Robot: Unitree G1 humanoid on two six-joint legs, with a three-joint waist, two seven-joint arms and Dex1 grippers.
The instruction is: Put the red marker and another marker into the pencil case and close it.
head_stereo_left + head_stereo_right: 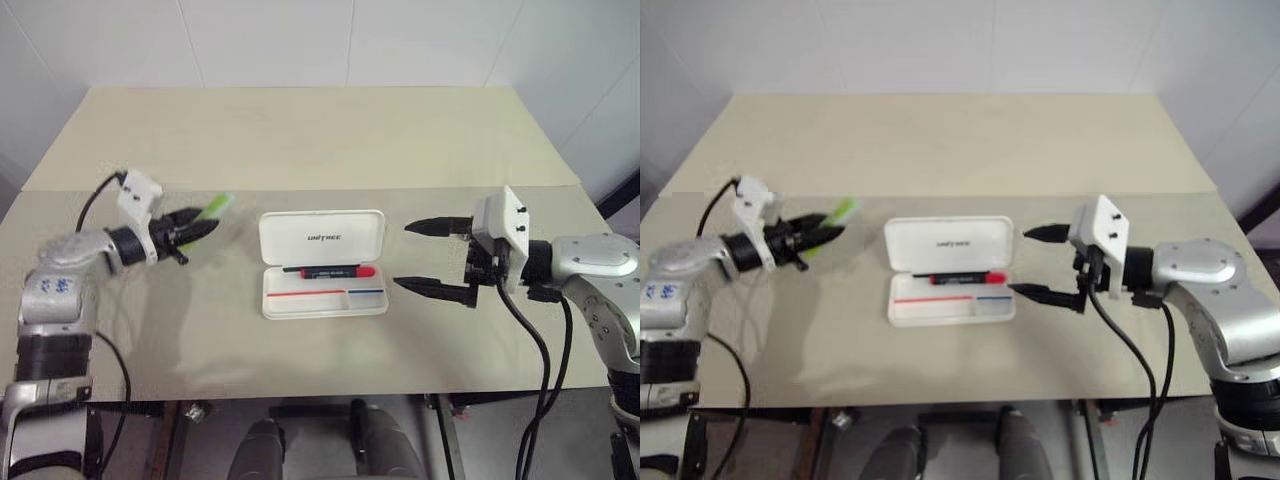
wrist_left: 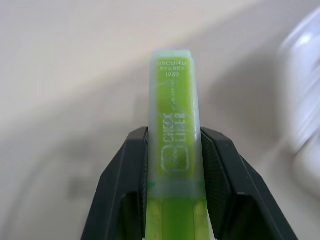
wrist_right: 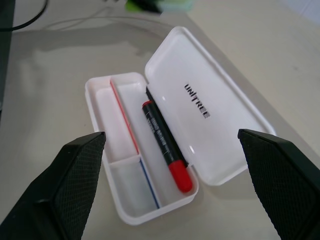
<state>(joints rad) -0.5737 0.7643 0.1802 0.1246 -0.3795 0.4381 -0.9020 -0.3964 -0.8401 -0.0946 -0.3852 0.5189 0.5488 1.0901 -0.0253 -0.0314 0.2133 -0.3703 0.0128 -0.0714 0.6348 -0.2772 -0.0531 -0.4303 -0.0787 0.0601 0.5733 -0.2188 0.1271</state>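
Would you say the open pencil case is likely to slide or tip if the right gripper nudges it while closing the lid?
Probably it slides: the pencil case looks like thin, smooth plastic on a smooth table, holding only the red marker. Tipping seems unlikely, since its tray sits flat and low. The raised lid looks rigid, so it should swing on its hinge rather than bend under the right gripper.
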